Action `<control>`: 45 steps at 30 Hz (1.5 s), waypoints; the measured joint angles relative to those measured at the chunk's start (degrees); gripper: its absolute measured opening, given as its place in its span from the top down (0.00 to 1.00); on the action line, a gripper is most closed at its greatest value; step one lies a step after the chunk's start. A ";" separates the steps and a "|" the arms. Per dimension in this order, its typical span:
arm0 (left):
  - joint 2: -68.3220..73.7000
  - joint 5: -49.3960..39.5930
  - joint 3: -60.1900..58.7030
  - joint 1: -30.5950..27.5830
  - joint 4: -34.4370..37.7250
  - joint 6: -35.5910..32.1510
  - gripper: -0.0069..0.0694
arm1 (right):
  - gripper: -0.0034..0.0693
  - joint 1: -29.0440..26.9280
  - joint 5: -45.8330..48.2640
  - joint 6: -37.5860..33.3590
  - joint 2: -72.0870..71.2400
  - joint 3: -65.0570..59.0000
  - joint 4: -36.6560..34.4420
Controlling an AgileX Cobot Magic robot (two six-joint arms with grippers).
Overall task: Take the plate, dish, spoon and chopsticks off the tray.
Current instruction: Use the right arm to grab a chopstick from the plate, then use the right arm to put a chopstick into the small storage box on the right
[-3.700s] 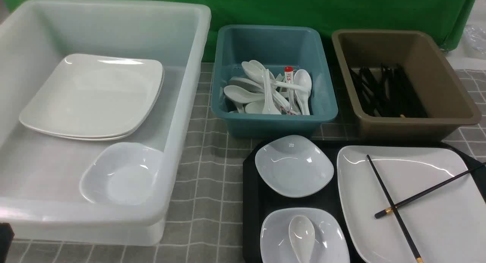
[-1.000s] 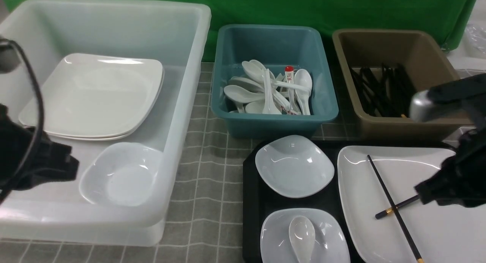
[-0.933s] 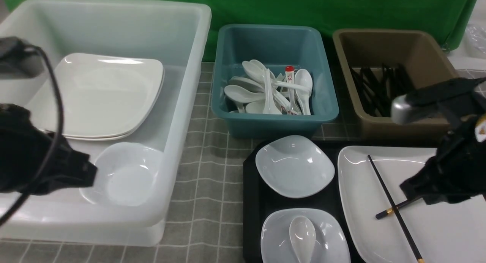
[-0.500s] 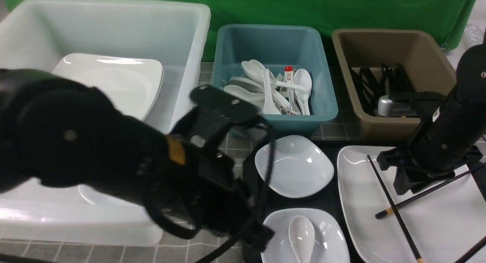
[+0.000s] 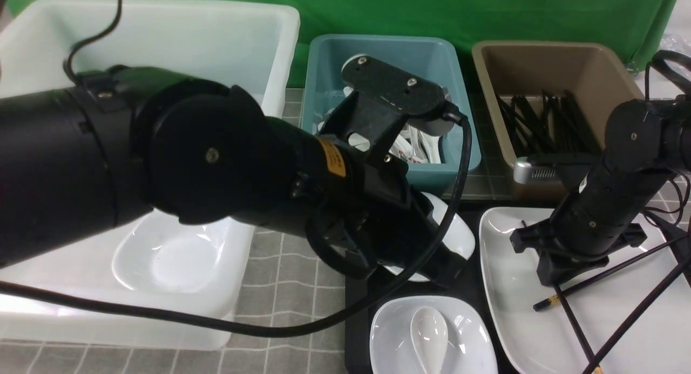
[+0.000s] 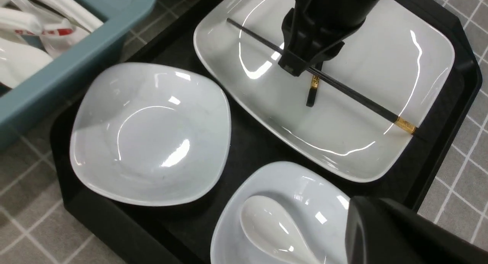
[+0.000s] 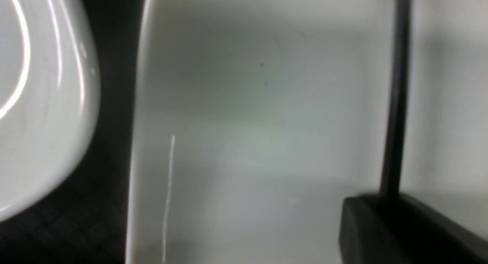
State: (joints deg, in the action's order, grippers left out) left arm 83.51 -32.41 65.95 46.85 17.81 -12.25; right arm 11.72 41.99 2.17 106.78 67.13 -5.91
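**Both claws are closing in on the tray, and nothing is leaving it yet**

I am bringing both arms in from the edges of the front view, where they were sitting a few seconds ago. My right claw (image 6: 298,66) is now standing on the plate (image 6: 343,138), right where the chopsticks (image 6: 362,97) are crossing. After spreading briefly it is pressing together again, and from the left wrist view I am reading that as a pinch on one chopstick. The chopsticks are lying in the same cross as before, resting on the plate at the right side of the tray (image 6: 248,142), so I am not lifting them yet.

My left claw (image 6: 385,233) is swinging across from in front of the white bin (image 5: 162,28) and hovering over the left half of the tray, pressed together and carrying nothing. Below it the empty dish (image 6: 152,134) is sitting at the far corner, and the spoon (image 6: 274,229) is resting in the second dish (image 6: 305,188), nearer me.

I am judging the clearing as only just starting, since every piece is still sitting on the tray. The chopsticks are probably going first, to the brown tub (image 5: 561,66), which frees the plate. My left claw is going to need opening before taking the spoon or a dish.
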 joint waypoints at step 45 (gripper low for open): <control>-1.36 18.23 0.05 0.00 -8.15 0.33 0.91 | 0.40 -5.96 -16.49 -7.94 -5.07 21.74 -1.22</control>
State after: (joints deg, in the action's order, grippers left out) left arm 82.15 -14.18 66.01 46.85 9.65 -11.92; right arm 5.76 25.49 -5.77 101.70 88.87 -7.13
